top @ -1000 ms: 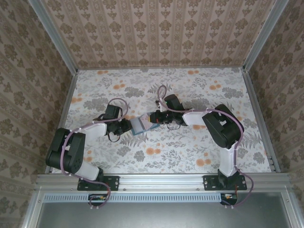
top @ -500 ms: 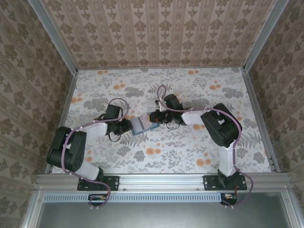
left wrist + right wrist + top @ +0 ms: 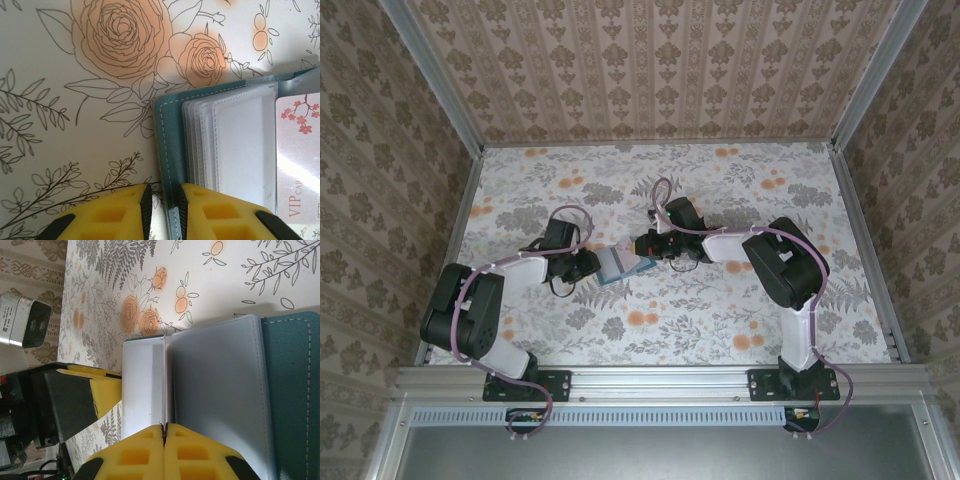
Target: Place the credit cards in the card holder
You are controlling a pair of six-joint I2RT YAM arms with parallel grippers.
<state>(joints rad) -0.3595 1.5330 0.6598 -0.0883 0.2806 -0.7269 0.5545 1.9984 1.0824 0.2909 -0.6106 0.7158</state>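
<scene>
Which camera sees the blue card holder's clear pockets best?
Left wrist view: the clear pockets fan out close up inside the card holder. Right wrist shows one flat, pale pocket; the top view shows the holder tiny.

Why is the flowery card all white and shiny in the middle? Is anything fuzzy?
Left wrist view: light glares off the pale card, washing out its middle; the left claw sits so close that its yellow edges look a bit soft. Right wrist view: the card holder throws a grey shadow on the table. Top view: even light, nothing blurry, just small.
</scene>
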